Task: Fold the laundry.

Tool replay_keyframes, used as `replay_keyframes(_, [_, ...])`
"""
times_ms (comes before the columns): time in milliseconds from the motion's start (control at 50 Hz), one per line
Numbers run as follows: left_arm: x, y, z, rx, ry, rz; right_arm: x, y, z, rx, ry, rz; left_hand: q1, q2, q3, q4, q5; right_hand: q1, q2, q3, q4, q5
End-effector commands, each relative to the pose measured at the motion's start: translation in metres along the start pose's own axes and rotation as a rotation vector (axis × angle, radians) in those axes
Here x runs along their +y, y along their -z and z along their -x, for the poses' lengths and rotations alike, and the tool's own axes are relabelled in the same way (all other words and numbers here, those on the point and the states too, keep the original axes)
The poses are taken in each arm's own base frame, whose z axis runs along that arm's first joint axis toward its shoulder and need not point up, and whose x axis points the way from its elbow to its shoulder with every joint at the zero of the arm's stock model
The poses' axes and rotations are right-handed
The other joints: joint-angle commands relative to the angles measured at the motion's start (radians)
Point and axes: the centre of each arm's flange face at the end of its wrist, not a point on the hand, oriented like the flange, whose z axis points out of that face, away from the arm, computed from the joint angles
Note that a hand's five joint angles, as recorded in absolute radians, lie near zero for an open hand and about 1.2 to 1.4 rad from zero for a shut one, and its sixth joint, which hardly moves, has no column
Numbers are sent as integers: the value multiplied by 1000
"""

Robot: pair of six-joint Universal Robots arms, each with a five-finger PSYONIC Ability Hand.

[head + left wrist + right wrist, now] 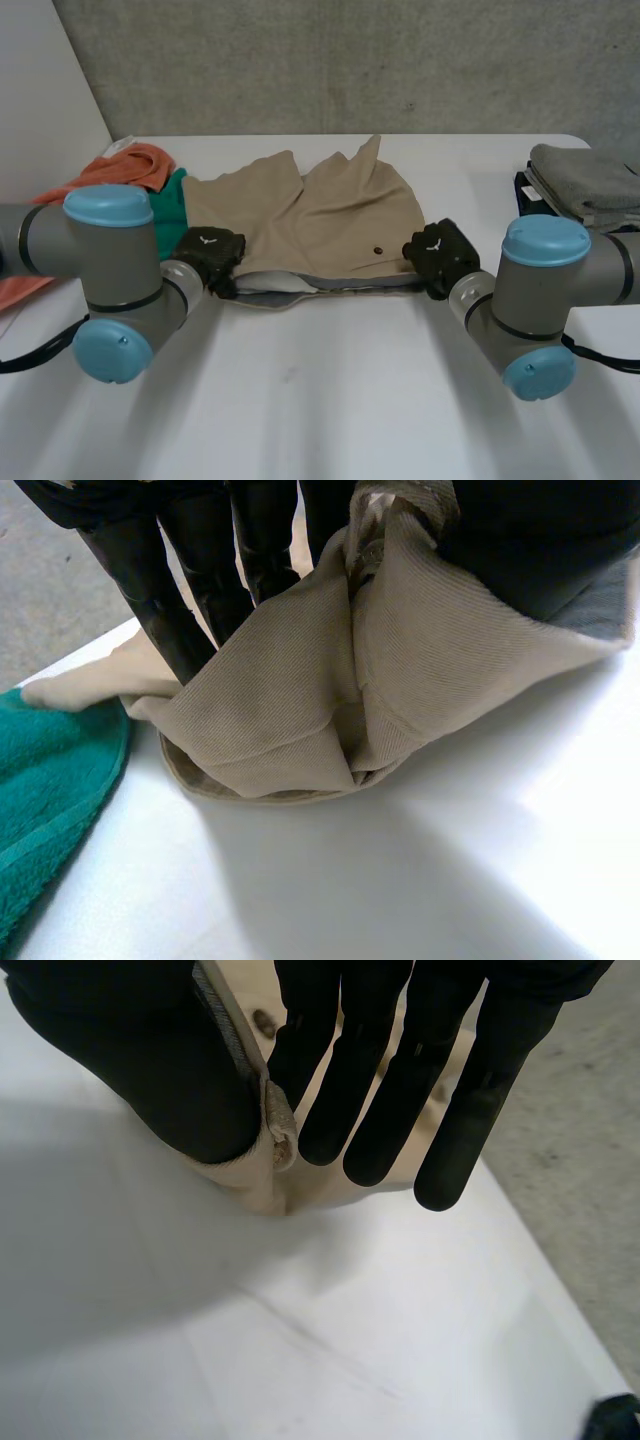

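Shorts [330,215] in L+R robot hands [208,255] [440,255]

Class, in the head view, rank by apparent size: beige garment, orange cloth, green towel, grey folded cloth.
1. beige garment
2. orange cloth and grey folded cloth: too alike to rank, both partly cut off
3. green towel, partly covered
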Motion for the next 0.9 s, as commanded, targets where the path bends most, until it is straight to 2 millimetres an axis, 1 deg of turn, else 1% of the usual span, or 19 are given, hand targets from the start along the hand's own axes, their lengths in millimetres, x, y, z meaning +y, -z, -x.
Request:
replay_keyframes(20, [-28,43,-10,45,-22,-1,-23,15,-35,123,2,-54,262,207,228,214,229,296,218,205,200,241])
replay_keyframes(120, [-55,83,-32,98,-14,-65,-35,12,-77,244,-14,-133,262,207,228,214,229,296,218,205,200,241])
replay_keyframes(140, [-64,96,-44,128,-20,-98,-39,7,-91,285,-21,-175,262,207,228,214,229,296,218,205,200,241])
replay_keyframes(200, [-73,115,-68,185,-33,-148,-44,0,-112,338,-38,-228,262,207,228,214,229,296,218,205,200,241])
replay_keyframes(220, [-77,124,-82,217,-47,-173,-44,-7,-123,365,-49,-256,262,207,228,214,229,296,218,205,200,241])
replay_keyframes(260, [-79,134,-100,252,-66,-196,-44,-13,-131,378,-60,-274,262,207,228,214,229,296,218,205,200,241])
replay_keyframes(280, [-80,140,-117,277,-84,-218,-42,-19,-137,385,-71,-286,262,207,228,214,229,296,218,205,200,241])
replay_keyframes(360, [-81,134,-151,277,-116,-247,-33,-33,-146,396,-93,-298,227,172,193,179,194,296,218,205,200,241])
replay_keyframes(400, [-79,122,-164,257,-131,-239,-26,-42,-145,395,-101,-288,110,55,76,62,77,65,-13,-26,-31,9])
replay_keyframes(420, [-77,119,-168,251,-139,-224,-23,-44,-144,395,-99,-282,11,-44,-23,-38,-22,-12,-90,-102,-107,-67])
replay_keyframes(440, [-74,117,-176,256,-153,-202,-19,-47,-144,401,-92,-271,-237,-292,-271,-286,-270,-149,-227,-240,-245,-205])
replay_keyframes(480, [-73,121,-183,274,-164,-185,-14,-49,-145,414,-81,-250,-459,-514,-493,-507,-492,-390,-468,-480,-485,-445])
replay_keyframes(500, [-75,122,-185,283,-167,-172,-12,-48,-146,425,-81,-231,-643,-698,-677,-691,-676,-633,-711,-723,-728,-688])
replay_keyframes(540, [-80,126,-182,281,-156,-159,-11,-43,-147,437,-90,-196,-959,-1015,-994,-1008,-993,-836,-914,-927,-932,-892])
replay_keyframes(560, [-86,129,-178,273,-135,-164,-13,-37,-150,447,-99,-179,-959,-1015,-994,-1008,-993,-926,-1004,-1016,-1021,-981])
replay_keyframes(680, [-116,145,-151,251,-34,-228,-31,-10,-162,472,-158,-140,-959,-1015,-994,-1008,-993,-926,-1004,-1016,-1021,-981])
replay_keyframes(760, [-130,165,-139,312,17,-264,-45,11,-167,447,-202,-100,-959,-1015,-994,-1008,-993,-926,-1004,-1016,-1021,-981])
replay_keyframes(860, [-137,182,-131,378,76,-286,-55,27,-165,395,-213,-50,-959,-1015,-994,-1008,-993,-926,-1004,-1016,-1021,-981])
replay_keyframes(900, [-136,183,-131,397,99,-276,-54,29,-160,357,-213,-24,-807,-862,-841,-855,-840,-926,-1004,-1016,-1021,-981])
